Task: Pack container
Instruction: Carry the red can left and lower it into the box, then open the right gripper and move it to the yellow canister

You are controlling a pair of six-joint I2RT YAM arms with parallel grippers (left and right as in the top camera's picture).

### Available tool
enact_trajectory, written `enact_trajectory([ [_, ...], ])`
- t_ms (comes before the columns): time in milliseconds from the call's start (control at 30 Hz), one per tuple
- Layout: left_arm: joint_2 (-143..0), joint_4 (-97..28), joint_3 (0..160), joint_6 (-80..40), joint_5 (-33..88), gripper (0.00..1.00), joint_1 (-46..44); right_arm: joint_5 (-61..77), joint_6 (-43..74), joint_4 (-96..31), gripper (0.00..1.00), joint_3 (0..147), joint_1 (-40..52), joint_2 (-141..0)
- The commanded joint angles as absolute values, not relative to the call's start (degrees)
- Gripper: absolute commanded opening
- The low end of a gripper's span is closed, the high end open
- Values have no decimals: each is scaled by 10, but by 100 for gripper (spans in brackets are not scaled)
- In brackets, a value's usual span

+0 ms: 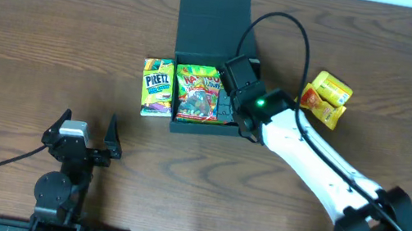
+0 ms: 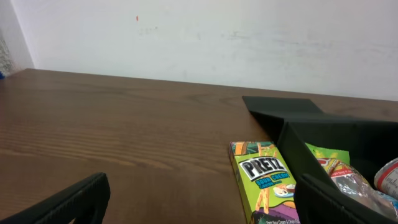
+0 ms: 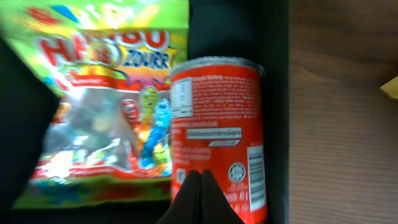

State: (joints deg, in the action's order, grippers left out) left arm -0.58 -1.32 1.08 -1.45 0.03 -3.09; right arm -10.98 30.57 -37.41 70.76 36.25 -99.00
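The dark container [image 1: 206, 127] stands mid-table with its flap lid [image 1: 213, 19] open at the back. A Haribo gummy bag [image 1: 197, 93] lies inside it. In the right wrist view the bag [image 3: 106, 106] sits left of a red can [image 3: 217, 118], which lies by the container's right wall [image 3: 277, 93]. My right gripper [image 3: 200, 175] hangs just above the can, its fingers pressed together with nothing between them; from overhead it [image 1: 237, 83] is over the container's right half. My left gripper [image 1: 85, 134] rests open near the front left, holding nothing.
A yellow-green Pretz box [image 1: 157, 87] stands against the container's left outer wall; the left wrist view shows the Pretz box [image 2: 264, 180] too. Yellow and orange snack packs [image 1: 326, 99] lie to the right of the container. The right arm's cable arcs over the container's back right.
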Motion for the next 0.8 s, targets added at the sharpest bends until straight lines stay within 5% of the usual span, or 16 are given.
enact_trajectory([
  [0,-2,-44,3,-13,-4,95,-29,-131,312,-361,1,703,356,-1009],
  [767,-2,-44,3,-13,-4,95,-29,-157,297,-328,1,705,351,-1037],
])
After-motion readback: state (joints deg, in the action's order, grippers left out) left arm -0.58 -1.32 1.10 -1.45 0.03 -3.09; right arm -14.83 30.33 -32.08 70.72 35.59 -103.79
